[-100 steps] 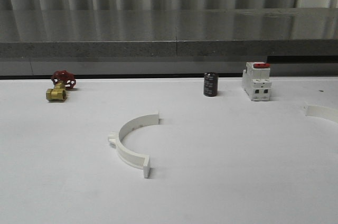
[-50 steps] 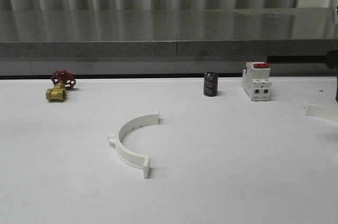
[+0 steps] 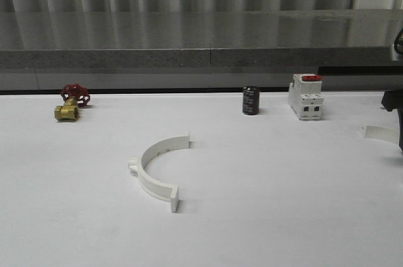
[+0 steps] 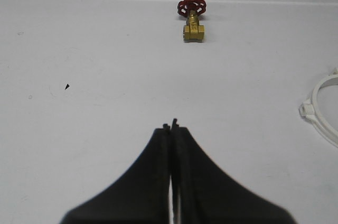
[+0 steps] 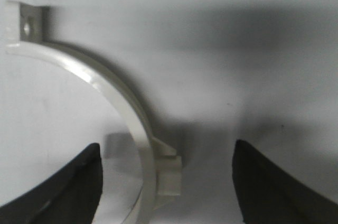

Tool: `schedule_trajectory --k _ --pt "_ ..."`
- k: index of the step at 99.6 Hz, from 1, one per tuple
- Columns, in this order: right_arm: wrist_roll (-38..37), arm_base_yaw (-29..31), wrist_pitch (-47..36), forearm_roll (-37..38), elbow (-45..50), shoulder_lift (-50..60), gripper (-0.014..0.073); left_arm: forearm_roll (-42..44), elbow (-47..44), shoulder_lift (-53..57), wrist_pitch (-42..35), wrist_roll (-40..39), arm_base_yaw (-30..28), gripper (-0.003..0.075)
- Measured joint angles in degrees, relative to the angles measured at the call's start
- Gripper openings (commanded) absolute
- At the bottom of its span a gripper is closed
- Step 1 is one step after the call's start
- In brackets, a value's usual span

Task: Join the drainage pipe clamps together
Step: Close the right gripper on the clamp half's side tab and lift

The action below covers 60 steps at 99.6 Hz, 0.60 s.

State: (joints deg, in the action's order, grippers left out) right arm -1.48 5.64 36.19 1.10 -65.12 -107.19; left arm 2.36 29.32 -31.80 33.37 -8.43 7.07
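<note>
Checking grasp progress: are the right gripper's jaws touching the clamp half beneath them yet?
Apart. The right wrist view shows the right gripper open, with the clamp half lying between the jaws and bare table on both sides.

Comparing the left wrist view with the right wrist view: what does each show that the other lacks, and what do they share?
Left wrist view: the shut left gripper over bare table, a brass valve with a red handwheel, and one clamp half at the picture's edge. Right wrist view: the open right gripper, close above the other clamp half, whose holed end flange and side tab are visible, one finger on each side of the band. Shared: the white table and a white clamp half, a different one in each.
</note>
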Motion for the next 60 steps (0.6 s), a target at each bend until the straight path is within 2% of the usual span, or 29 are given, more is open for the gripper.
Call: schedule_trajectory --k 21,23,24,44,60 --pt "0.0 0.13 -0.94 -1.1 -0.04 -0.23 0.0491 0.0 0.0 0.0 0.0 0.0 0.0 -0.002" --pt "0.0 0.13 -0.94 -1.1 -0.04 -0.23 0.0482 0.0 0.0 0.0 0.0 0.0 0.0 -0.002" --pt "0.12 0.13 -0.94 -1.1 -0.04 -0.23 0.043 0.0 0.0 0.0 0.0 0.0 0.0 -0.002" --pt "0.12 0.13 -0.55 -2.13 -0.04 -0.23 0.037 0.0 0.0 0.0 0.0 0.0 0.0 -0.002" --pt "0.12 0.13 0.05 -2.94 -0.04 -0.23 0.0258 0.0 0.0 0.0 0.0 0.0 0.0 -0.002"
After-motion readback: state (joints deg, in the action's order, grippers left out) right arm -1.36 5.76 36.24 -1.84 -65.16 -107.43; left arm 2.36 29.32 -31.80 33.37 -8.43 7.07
